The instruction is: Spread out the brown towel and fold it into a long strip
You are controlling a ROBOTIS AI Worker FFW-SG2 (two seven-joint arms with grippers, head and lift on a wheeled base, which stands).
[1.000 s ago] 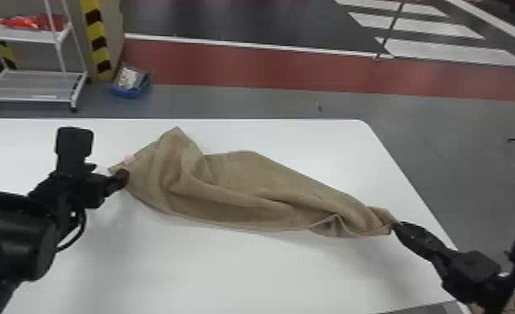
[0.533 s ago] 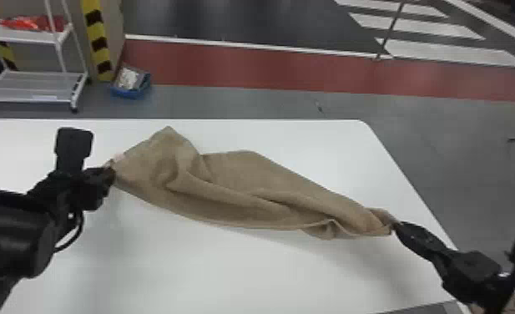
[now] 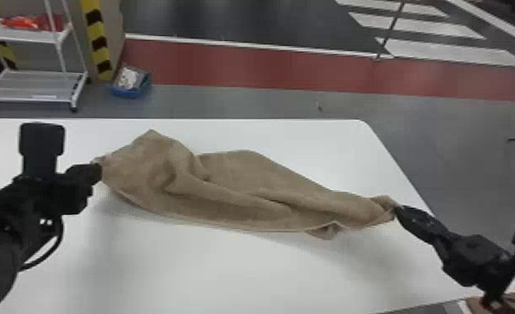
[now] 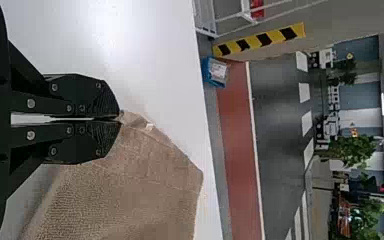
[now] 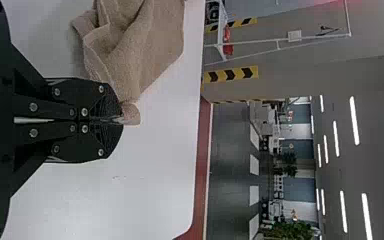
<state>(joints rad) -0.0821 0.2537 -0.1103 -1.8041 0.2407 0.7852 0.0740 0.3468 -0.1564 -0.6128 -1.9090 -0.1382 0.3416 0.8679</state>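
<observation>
Brown in the head view, the towel [image 3: 235, 192] stretches over the white table [image 3: 227, 267] between my left gripper [image 3: 97, 171] and my right gripper [image 3: 397, 211]. In the left wrist view, my fingers [image 4: 107, 140] pinch its corner; in the right wrist view, the other pair clamps its bunched end.

We have the table [image 3: 227, 275] before us and the towel [image 3: 235, 188] across it, between our left gripper [image 3: 98, 170] at its left end and our right gripper [image 3: 398, 211] at its right. Behind the table, we see a rack [image 3: 39, 81] far left and a bin [image 3: 130, 92] just right of it, both on the floor [image 3: 352, 110].
</observation>
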